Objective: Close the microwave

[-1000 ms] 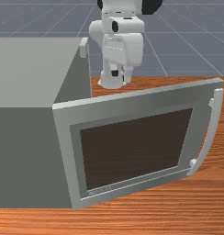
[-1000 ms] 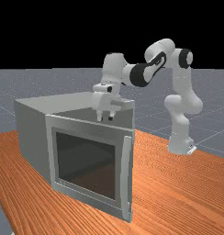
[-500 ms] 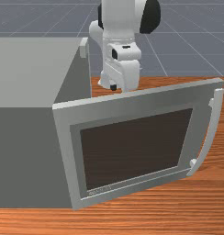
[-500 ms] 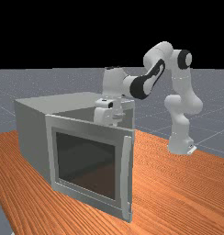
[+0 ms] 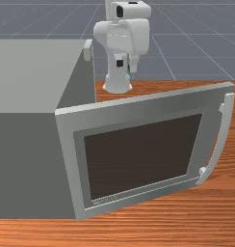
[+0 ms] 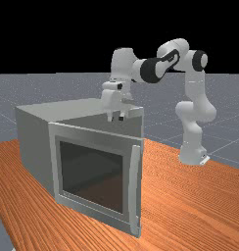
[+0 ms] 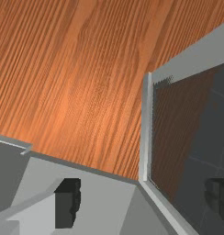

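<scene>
Microwave (image 6: 35, 142) sits on the tabletop (image 6: 190, 206), below the gripper (image 6: 116, 118). Gripper's open, nothing held. Opening faces the front view's right; long axis runs front camera to arm base. Door (image 6: 94, 135) stands swung out.

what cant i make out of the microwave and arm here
Much of the microwave's inside, far view: hidden behind the open door.
Lettering low on the door, front view: too small to read.
Part of the microwave, front view: cut off by the left edge.
Upper arm, front view: cut off by the top edge.
</scene>
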